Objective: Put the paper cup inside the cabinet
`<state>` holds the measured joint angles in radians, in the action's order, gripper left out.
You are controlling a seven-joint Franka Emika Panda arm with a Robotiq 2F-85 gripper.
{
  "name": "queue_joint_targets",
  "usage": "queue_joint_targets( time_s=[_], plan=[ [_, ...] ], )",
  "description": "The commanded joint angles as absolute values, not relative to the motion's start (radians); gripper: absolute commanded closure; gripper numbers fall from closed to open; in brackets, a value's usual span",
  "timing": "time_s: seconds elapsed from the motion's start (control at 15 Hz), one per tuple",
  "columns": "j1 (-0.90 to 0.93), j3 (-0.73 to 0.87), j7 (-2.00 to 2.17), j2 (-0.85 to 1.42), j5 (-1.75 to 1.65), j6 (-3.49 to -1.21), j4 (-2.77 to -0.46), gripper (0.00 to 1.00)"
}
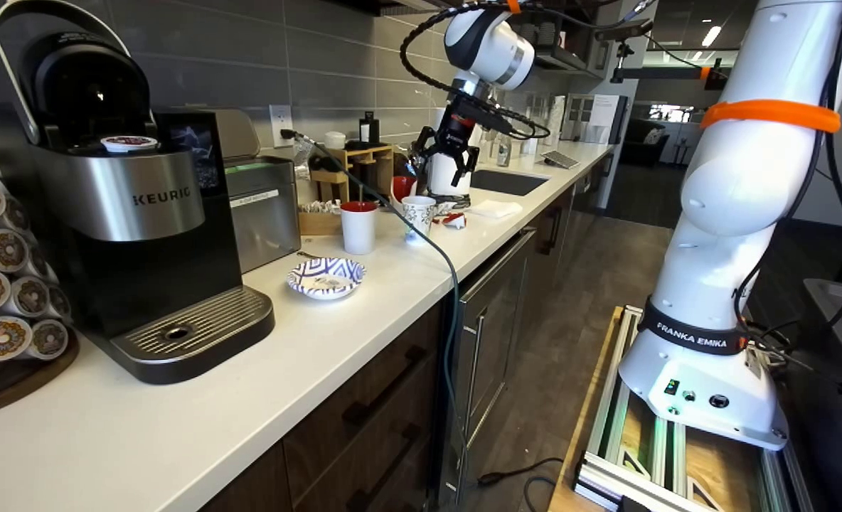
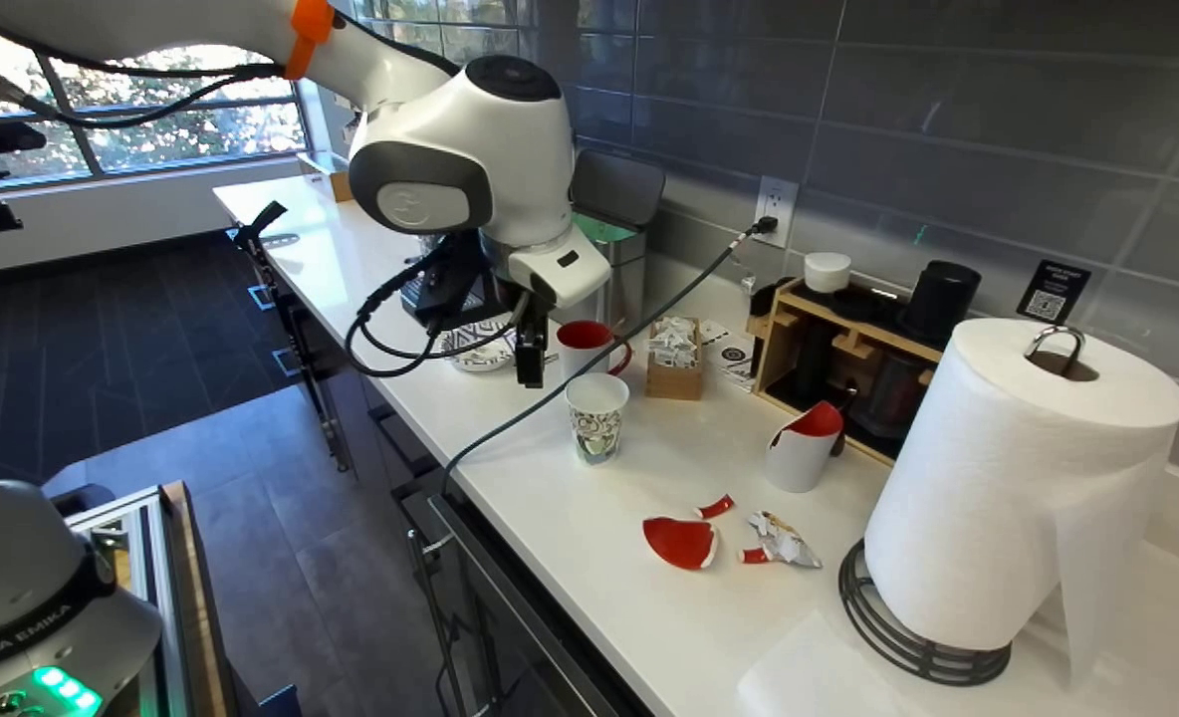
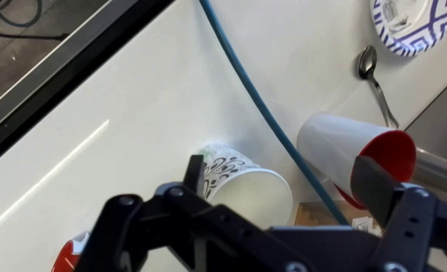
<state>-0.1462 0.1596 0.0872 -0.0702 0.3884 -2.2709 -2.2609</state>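
White, patterned paper cup (image 2: 597, 420) upright, nearer front edge of counter (image 2: 570, 528) than intact red-lined mug (image 1: 359, 232). Gripper (image 3: 281, 175) above, fingers spread wide, nothing held.

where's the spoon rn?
In the wrist view, upper right: the spoon lies on the counter, between the patterned bowl and the red-lined white mug.

Gripper (image 3: 280, 172) hangs there pointing down, its two fingers (image 3: 195, 175) spread nice and wide. Wrist (image 2: 490, 144) sits right above it, the arm (image 1: 737, 174) reaches over from higher up, and the base (image 1: 698, 384) is way off to one side.
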Motion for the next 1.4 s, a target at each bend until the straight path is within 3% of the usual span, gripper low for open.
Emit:
queue_joint_targets(
  time_s=[0.0,0.33,0.73,0.87,0.93,1.33],
  plan=[
    [-0.143,0.141,0.186,-0.047,0.333,-2.431,-2.300,0.00],
    [-0.147,0.139,0.344,-0.013,0.205,-2.575,-2.329,0.00],
    [-0.139,0.141,0.445,0.044,0.164,-2.594,-2.330,0.03],
    [-0.135,0.143,0.470,0.063,0.172,-2.603,-2.323,0.28],
    [-0.134,0.143,0.474,0.070,0.181,-2.606,-2.320,0.30],
    [-0.127,0.149,0.552,0.102,0.165,-2.640,-2.305,0.77]
  ],
)
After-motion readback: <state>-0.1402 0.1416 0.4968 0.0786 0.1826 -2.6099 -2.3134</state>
